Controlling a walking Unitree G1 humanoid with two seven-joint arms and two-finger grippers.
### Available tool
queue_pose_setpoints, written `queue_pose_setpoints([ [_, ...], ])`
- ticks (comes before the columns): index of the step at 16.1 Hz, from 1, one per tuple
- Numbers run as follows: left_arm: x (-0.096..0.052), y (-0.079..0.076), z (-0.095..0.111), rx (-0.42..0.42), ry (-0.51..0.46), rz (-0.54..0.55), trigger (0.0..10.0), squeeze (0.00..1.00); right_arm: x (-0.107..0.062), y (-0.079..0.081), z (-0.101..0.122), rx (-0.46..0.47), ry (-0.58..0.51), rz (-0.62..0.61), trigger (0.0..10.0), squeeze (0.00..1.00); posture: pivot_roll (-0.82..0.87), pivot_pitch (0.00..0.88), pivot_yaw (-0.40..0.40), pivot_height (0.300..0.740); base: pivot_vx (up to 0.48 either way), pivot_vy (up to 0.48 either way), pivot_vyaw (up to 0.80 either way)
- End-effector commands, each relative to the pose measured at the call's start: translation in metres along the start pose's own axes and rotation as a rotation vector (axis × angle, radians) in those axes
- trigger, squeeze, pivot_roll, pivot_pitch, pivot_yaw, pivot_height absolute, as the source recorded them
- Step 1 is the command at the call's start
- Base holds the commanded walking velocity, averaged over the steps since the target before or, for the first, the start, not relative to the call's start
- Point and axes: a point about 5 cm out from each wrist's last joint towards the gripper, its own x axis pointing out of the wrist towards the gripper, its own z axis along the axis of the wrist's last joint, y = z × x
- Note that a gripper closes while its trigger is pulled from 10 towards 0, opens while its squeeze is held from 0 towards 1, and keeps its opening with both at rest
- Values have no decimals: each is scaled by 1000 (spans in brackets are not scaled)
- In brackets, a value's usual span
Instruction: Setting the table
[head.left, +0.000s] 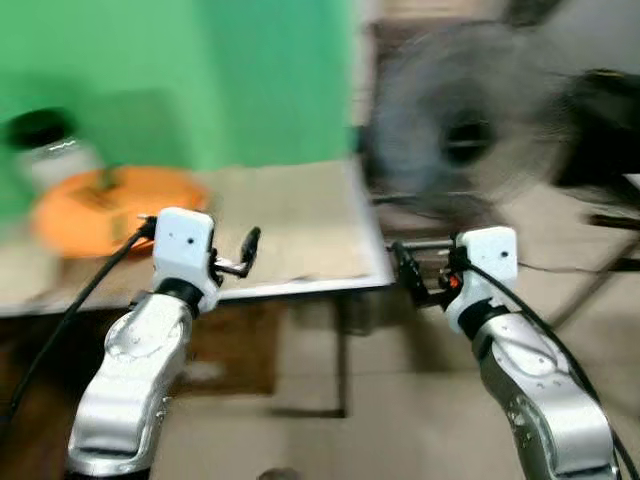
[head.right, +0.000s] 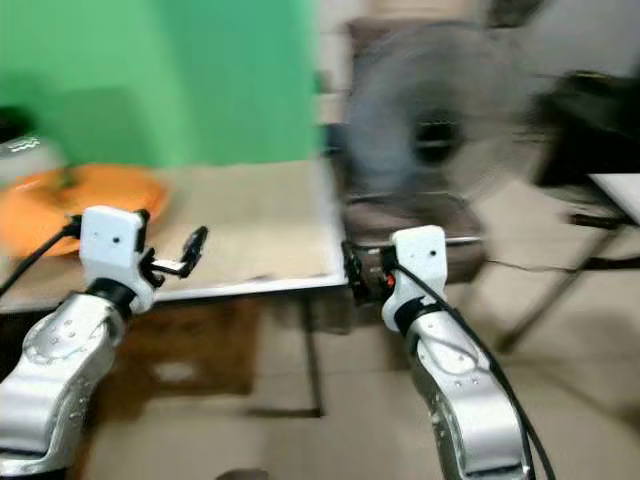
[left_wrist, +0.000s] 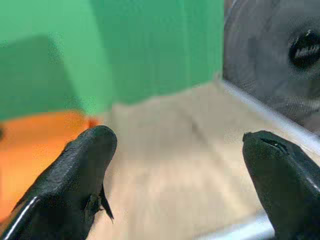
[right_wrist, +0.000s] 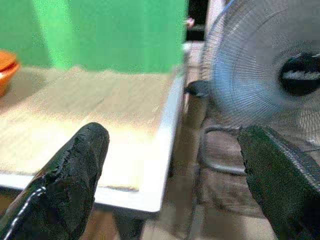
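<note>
A beige table (head.left: 290, 225) with a pale metal edge stands before a green wall. On its left part lies an orange plate-like dish (head.left: 115, 205), with a clear jar with a black lid (head.left: 48, 150) behind it. My left gripper (head.left: 245, 255) hovers at the table's front edge, open and empty; its fingers (left_wrist: 75, 180) frame the tabletop (left_wrist: 165, 165) in the left wrist view. Off the table's right corner my right gripper (head.left: 405, 272) is raised, open and empty, its fingers (right_wrist: 65, 175) spread wide. The pictures are blurred.
A large standing fan (head.left: 465, 130) is just right of the table, close to my right gripper. A dark chair or frame (head.left: 605, 120) stands at the far right. Tiled floor (head.left: 400, 420) lies below, with a brown box (head.left: 235, 350) under the table.
</note>
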Motion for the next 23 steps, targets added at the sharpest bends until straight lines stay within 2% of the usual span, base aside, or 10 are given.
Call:
queue_pose_setpoints([
  [1,1,8,6,45,-17,56,10000,0,2,0,5,-2,-19,2,10000,1000,114,0,46,740,0,-480,800],
  [4,1,19,4,33,-1,106,10000,0,3,1,5,-1,-22,6,10000,1000,118,0,44,740,0,-480,800],
  [7,1,16,5,13,-8,104,10000,0,4,1,4,12,-16,6,10000,1000,121,0,44,740,0,-309,533],
  [8,2,15,6,8,-8,101,10000,0,5,1,3,31,-11,6,10000,961,123,0,44,740,0,0,0],
  [9,2,15,6,10,-6,101,10000,0,6,1,2,41,-8,10,10000,671,123,0,43,740,0,0,0],
  [10,2,15,6,20,-1,94,10000,0,7,2,1,36,5,29,10000,86,124,0,44,740,0,0,0],
  [11,2,15,6,24,-1,91,10000,0,7,2,1,31,6,39,10000,0,124,0,45,740,0,0,0],
  [13,1,12,8,47,-22,48,10000,0,10,7,0,-26,25,84,10000,0,129,0,45,740,0,0,0],
  [18,0,11,9,47,-22,48,10000,0,15,12,2,-6,16,90,10000,0,133,0,48,740,313,0,800],
  [23,-2,10,8,50,-13,38,10000,0,16,17,2,-30,14,131,10000,0,136,0,43,740,343,0,0],
])
